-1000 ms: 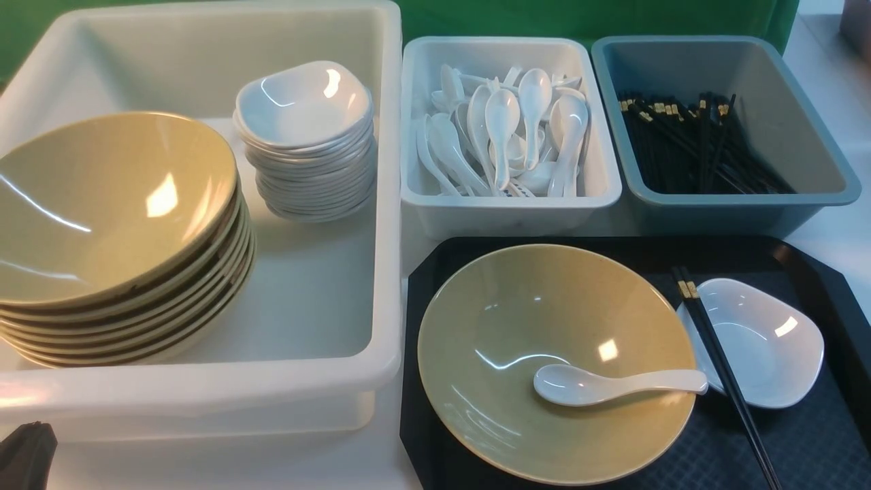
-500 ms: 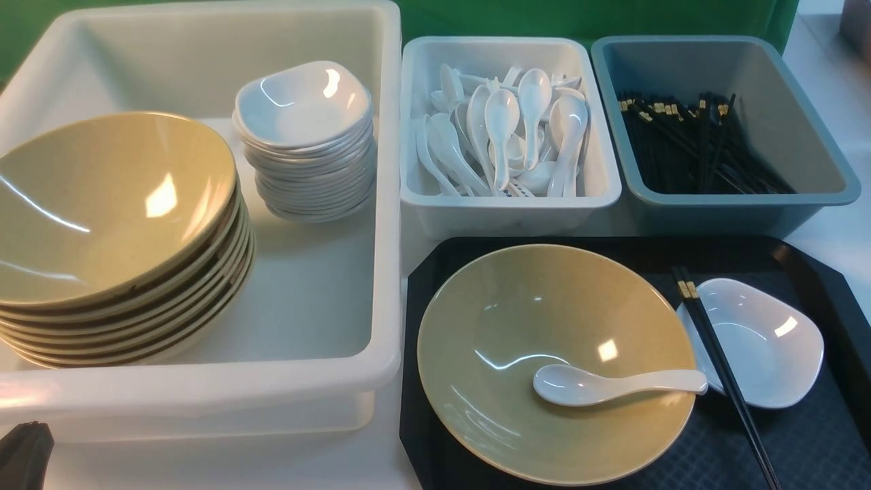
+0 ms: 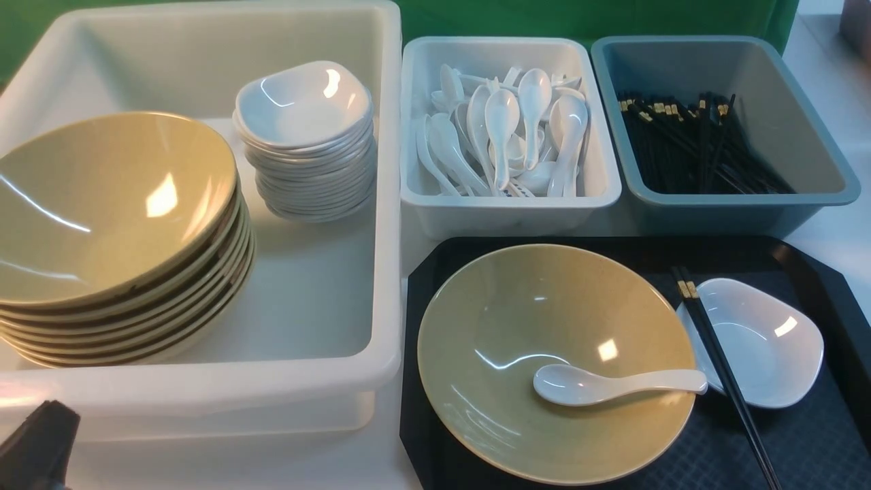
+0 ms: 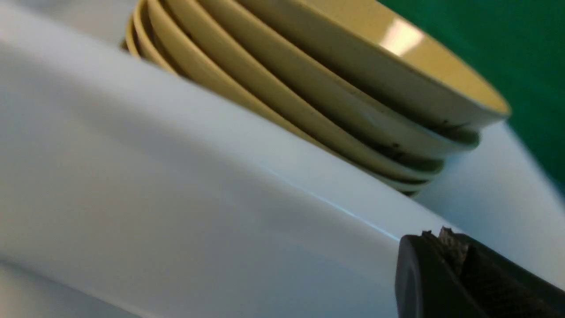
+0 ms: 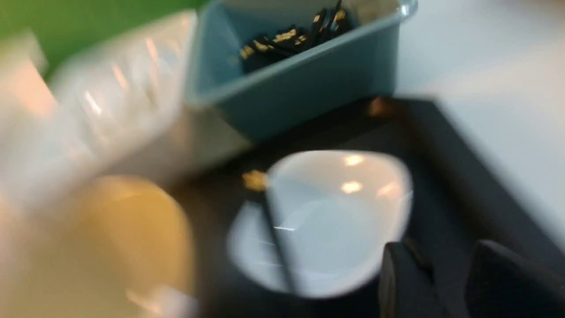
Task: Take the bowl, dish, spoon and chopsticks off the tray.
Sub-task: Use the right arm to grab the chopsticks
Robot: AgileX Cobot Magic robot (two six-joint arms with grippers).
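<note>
While the spoon (image 3: 612, 384) lies in the bowl (image 3: 517, 320), chopsticks (image 3: 721, 367) cross the dish (image 3: 765, 340).

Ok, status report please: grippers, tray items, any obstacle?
Right gripper open, empty, near the dish. Left gripper low by white tub, jaws shut. All on tray: bowl, spoon, chopsticks, dish. Chopsticks lie across dish edge; spoon in bowl.

Green backdrop (image 3: 612, 17) behind, white tabletop (image 3: 827, 88), glossy overhead light
</note>
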